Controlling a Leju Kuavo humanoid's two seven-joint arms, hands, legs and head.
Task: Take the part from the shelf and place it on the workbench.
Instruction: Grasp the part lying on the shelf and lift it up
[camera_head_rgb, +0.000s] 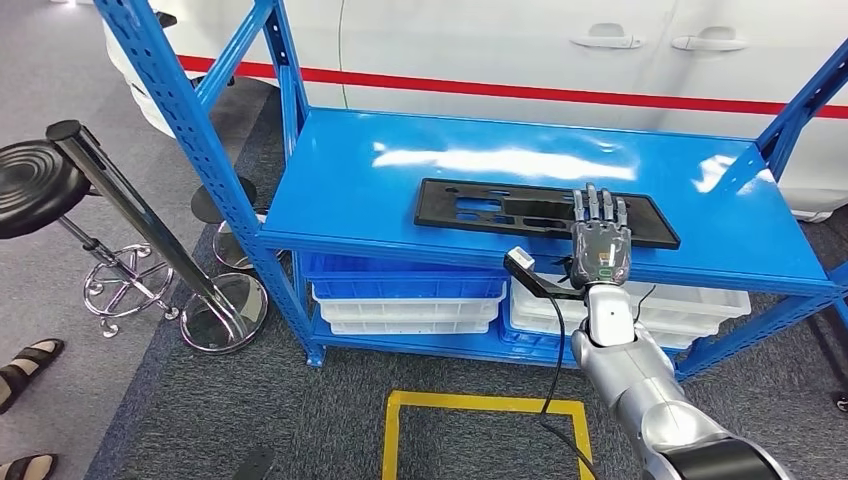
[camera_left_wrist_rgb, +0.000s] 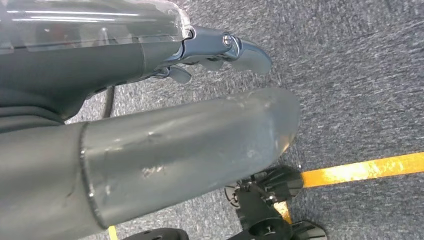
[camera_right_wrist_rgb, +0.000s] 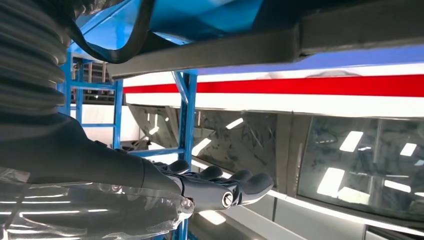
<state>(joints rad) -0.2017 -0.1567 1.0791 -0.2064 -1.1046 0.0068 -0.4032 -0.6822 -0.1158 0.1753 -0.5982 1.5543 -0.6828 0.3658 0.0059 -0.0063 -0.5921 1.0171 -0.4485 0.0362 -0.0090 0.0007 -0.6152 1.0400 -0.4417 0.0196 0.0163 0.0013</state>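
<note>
The part (camera_head_rgb: 490, 210) is a long flat black panel with cut-outs, lying on the top deck of the blue shelf (camera_head_rgb: 380, 170). My right hand (camera_head_rgb: 601, 243) reaches over the panel's right portion with its fingers stretched straight and nothing in it. In the right wrist view that hand (camera_right_wrist_rgb: 220, 189) is stretched out flat, with a clear gap between it and the dark edge of the part (camera_right_wrist_rgb: 240, 47). My left hand (camera_left_wrist_rgb: 210, 55) hangs over the grey carpet, fingers loose and holding nothing.
White and blue bins (camera_head_rgb: 405, 300) fill the lower shelf. A white car (camera_head_rgb: 500, 40) with a red stripe stands right behind. A black stool (camera_head_rgb: 30, 180) and a leaning stanchion pole (camera_head_rgb: 130, 210) are at left, sandalled feet (camera_head_rgb: 30, 365) beside them. Yellow floor marking (camera_head_rgb: 480, 405) lies below.
</note>
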